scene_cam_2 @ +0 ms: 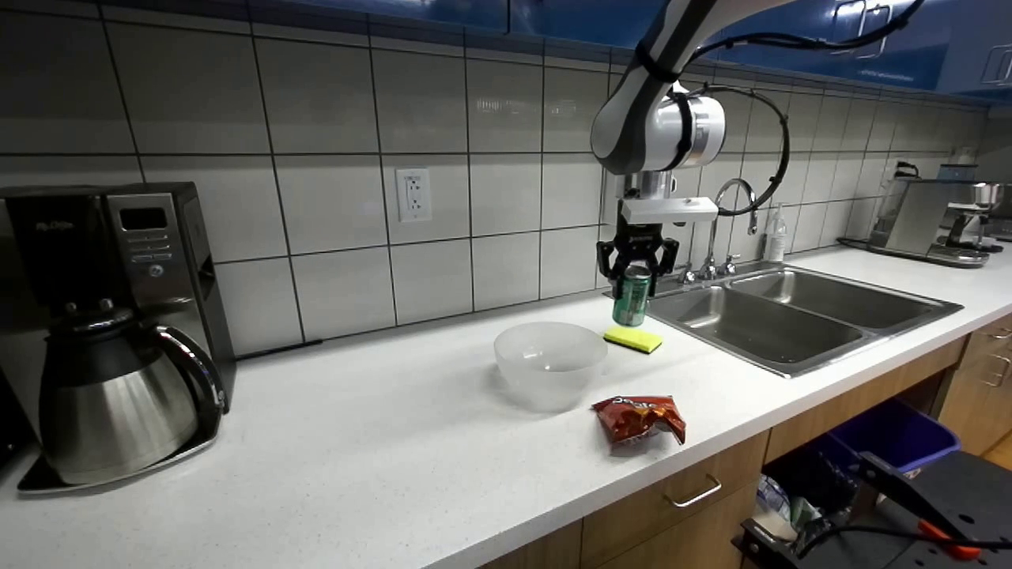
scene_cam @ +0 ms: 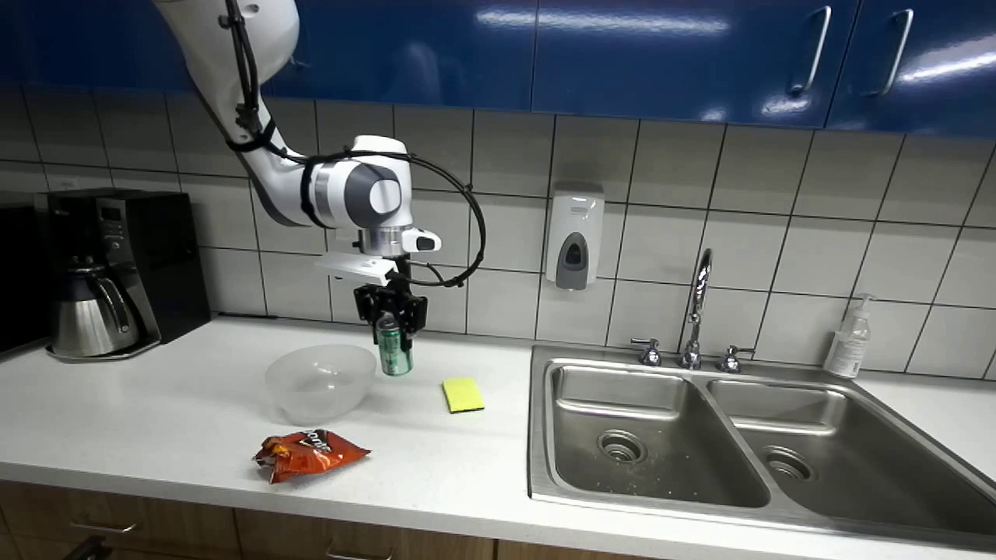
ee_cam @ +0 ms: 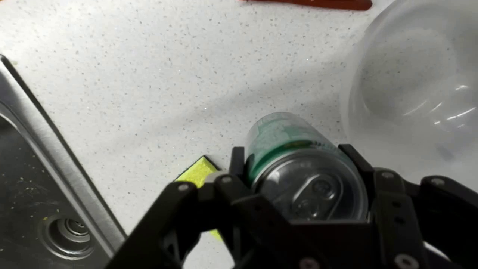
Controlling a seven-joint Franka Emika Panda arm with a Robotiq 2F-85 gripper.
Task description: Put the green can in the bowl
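The green can [scene_cam: 396, 362] hangs upright between the fingers of my gripper [scene_cam: 393, 341], its lower part below the fingertips and apart from the counter. It also shows in an exterior view [scene_cam_2: 630, 310]. In the wrist view its silvery top [ee_cam: 313, 186] sits between both fingers, which press on its sides. The translucent bowl [scene_cam: 319, 395] stands on the counter right beside the held can, lower than the gripper. It shows in an exterior view [scene_cam_2: 547, 383] and at the right of the wrist view [ee_cam: 407, 142]. Only the counter shows through its inside.
A red-orange snack bag [scene_cam: 311, 455] lies in front of the bowl near the counter edge. A yellow sponge [scene_cam: 463, 395] lies between bowl and sink [scene_cam: 654, 435]. A coffee maker [scene_cam_2: 118, 332] stands at the far end. Blue cabinets [scene_cam: 412, 54] hang above.
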